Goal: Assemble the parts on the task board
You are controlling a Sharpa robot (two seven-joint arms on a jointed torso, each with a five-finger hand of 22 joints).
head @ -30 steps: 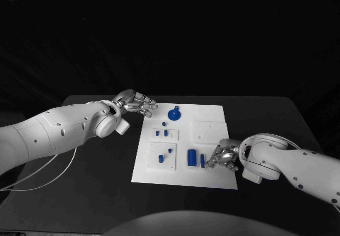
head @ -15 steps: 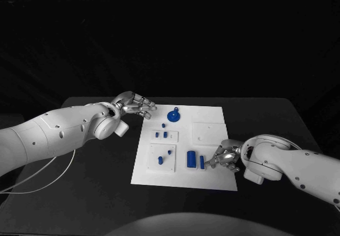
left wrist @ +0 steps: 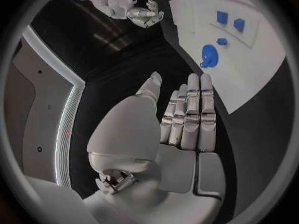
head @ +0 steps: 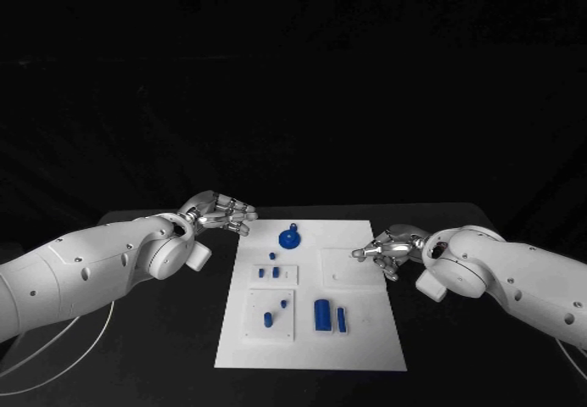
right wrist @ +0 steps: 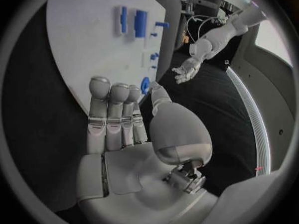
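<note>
The white task board (head: pixel 367 339) lies in the middle of the black surface (head: pixel 147 356). On its near half lie two long blue parts (head: pixel 324 314), side by side, with smaller blue parts (head: pixel 268 319) on a raised panel to their left. Farther back sit two small blue parts (head: pixel 269 272), and near the far edge a round blue part (head: pixel 287 239). The right hand (head: pixel 382 251) hovers over the board's right edge, fingers apart, holding nothing. The left hand (head: pixel 220 213) hangs off the far left corner, also empty with fingers close together
</note>
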